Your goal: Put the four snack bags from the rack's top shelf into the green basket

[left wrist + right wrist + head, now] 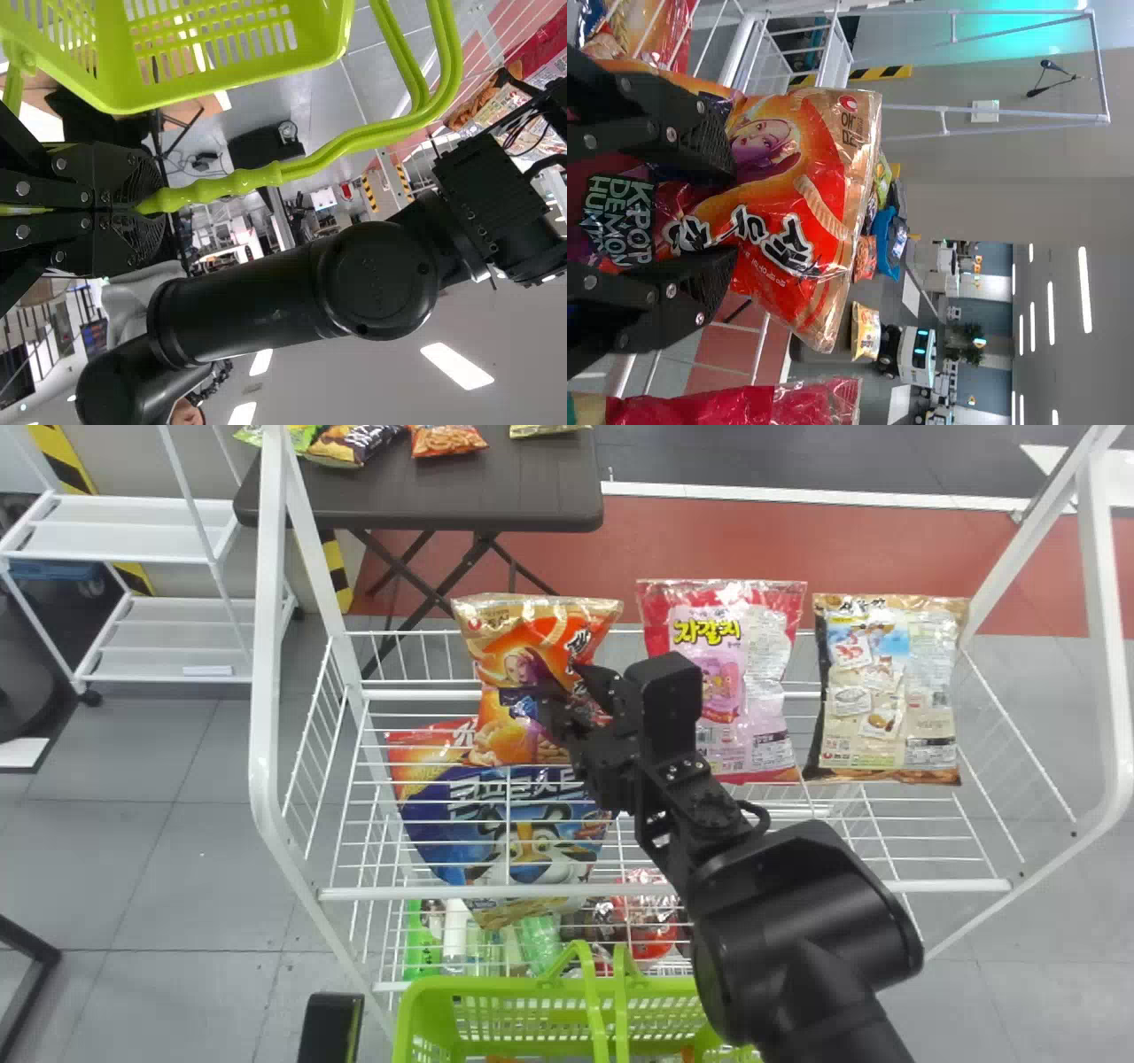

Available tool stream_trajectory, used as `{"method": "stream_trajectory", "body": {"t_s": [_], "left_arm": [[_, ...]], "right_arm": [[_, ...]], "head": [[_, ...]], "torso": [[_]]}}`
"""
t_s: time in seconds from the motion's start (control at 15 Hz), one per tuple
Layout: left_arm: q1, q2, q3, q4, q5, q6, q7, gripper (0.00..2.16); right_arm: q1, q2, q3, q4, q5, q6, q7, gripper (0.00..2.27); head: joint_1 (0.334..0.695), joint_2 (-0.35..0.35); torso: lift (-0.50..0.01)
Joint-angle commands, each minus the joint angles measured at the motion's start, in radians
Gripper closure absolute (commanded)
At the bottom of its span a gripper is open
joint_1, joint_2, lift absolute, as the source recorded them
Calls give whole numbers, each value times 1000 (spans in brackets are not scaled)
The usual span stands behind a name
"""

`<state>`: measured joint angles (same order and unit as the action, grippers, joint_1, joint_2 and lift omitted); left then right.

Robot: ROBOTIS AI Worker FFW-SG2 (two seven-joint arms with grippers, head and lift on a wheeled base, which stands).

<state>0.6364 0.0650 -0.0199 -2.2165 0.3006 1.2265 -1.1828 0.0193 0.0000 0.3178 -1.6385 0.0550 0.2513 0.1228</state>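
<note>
1. Head view: my right gripper (551, 693) is at the orange snack bag (540, 633) on the top shelf (372, 892).
2. Right wrist view: its jaws are closing, about a third open.
3. Left wrist view: my left gripper (330, 1029) clamps the basket handle (319, 164).

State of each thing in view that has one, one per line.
Left gripper: shut on the basket handle
Right gripper: a third open, closing at the orange bag
Orange bag: upright, top sealed
Pink bag: upright, top sealed
Brown-edged bag: upright, top sealed
Green basket: handles raised
Folding table: unfolded
</note>
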Motion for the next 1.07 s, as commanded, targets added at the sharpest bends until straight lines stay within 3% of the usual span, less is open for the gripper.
{"method": "stream_trajectory", "body": {"t_s": [0.0,0.2,0.33,0.53,0.6,0.67,0.8,1.0], "left_arm": [[2,-1,-3,0,-1,0,0,2115],[6,-4,0,-9,-6,0,6,2115],[6,-8,0,-12,-12,0,14,2115],[-1,-11,-12,-15,-23,0,28,2115],[-3,-11,-14,-15,-23,3,31,2115],[-3,-13,-14,-15,-26,9,34,2115],[-1,-14,-15,-17,-26,12,37,2115],[28,-17,-18,-34,-26,3,58,2115]], "right_arm": [[65,1,-8,-107,0,21,17,2223],[208,0,-25,-380,8,159,21,2219],[298,-49,-52,-564,3,297,21,2219],[472,-101,-192,-879,-61,635,31,2219],[539,-103,-255,-960,-99,745,58,2219],[582,-103,-310,-1011,-136,837,84,2219],[668,-92,-451,-1090,-247,981,133,2219],[692,-80,-559,-1112,-323,1193,224,2219]], "head": [[695,-39],[695,-40],[695,-52],[695,-145],[695,-191],[695,-279],[695,-350],[695,-350]], "torso": [[0],[0],[0],[0],[0],[0],[0],[0]]}}
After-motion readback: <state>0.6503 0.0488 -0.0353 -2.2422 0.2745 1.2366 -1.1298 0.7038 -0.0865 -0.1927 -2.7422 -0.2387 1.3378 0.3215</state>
